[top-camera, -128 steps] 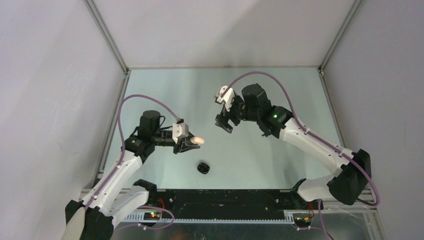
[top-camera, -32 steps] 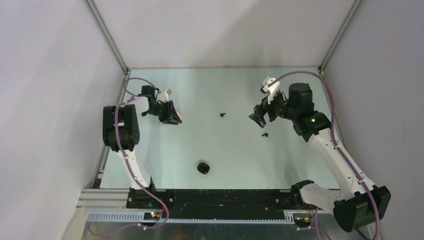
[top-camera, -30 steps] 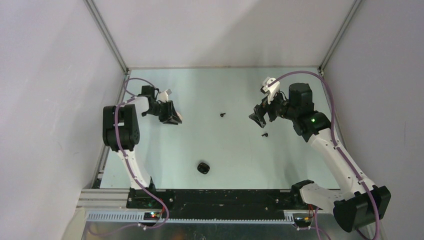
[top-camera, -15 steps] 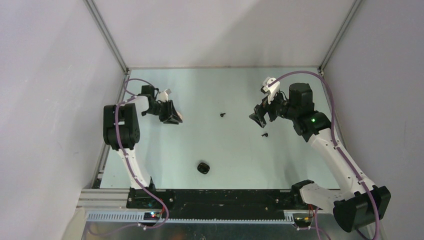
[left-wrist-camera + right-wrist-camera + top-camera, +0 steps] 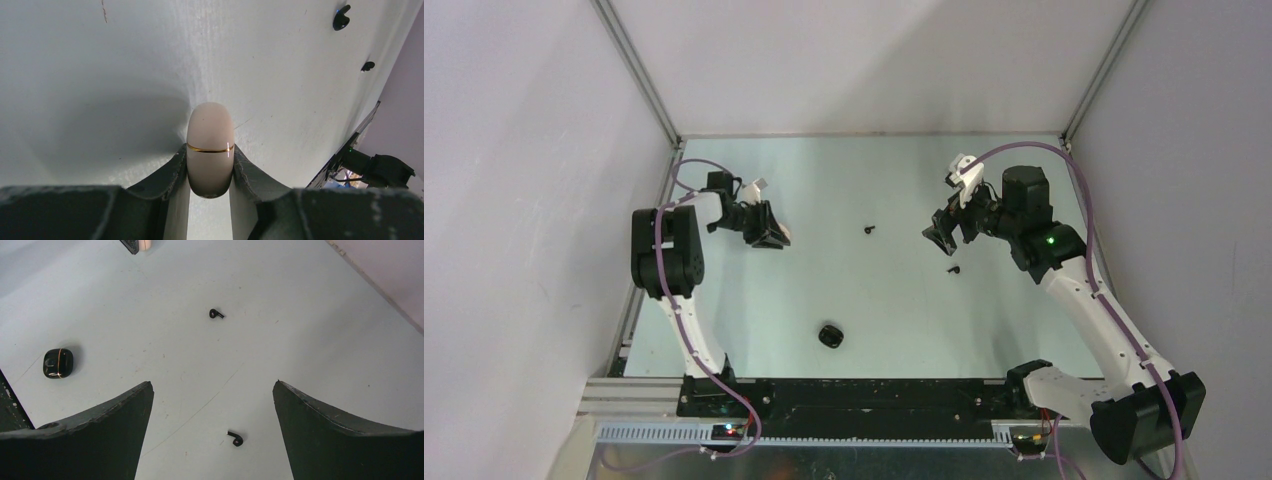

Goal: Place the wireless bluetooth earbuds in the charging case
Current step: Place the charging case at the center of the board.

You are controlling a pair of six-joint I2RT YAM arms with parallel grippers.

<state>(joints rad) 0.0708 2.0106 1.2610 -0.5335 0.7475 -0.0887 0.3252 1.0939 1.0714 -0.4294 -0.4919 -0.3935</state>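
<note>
**Left pincer (image 5: 210, 150) clamped on cream case (image 5: 210, 145), right pincer (image 5: 211, 385) wide open, holding nothing**

Left pincer sits at 9 o'clock of the table (image 5: 874, 170) in the top view, low over the surface. Its 2 fingers press on either side of the cream case, a pebble shape with a thin gold seam line across it. The rounded end of the case sticks out past the fingertips. Whether the case touches the table, cannot tell.

Right pincer is at 3 o'clock of the table, jaws spread far apart with only table and black earbud 2 showing between them in the wrist view.

Black earbud 1 (image 5: 870, 230) lies on the table near the middle, between the 2 pincers and apart from both. Black earbud 2 (image 5: 953, 269) lies on the table at 5 o'clock of the right pincer, near it but not touching. In the right wrist view it shows low between the 2 fingers. Both earbuds lie outside any case.

Black case (image 5: 830, 335) lies at 6 o'clock of the table, toward the arm bases, well apart from both earbuds and both pincers. It also has a gold seam line and looks closed.
</note>
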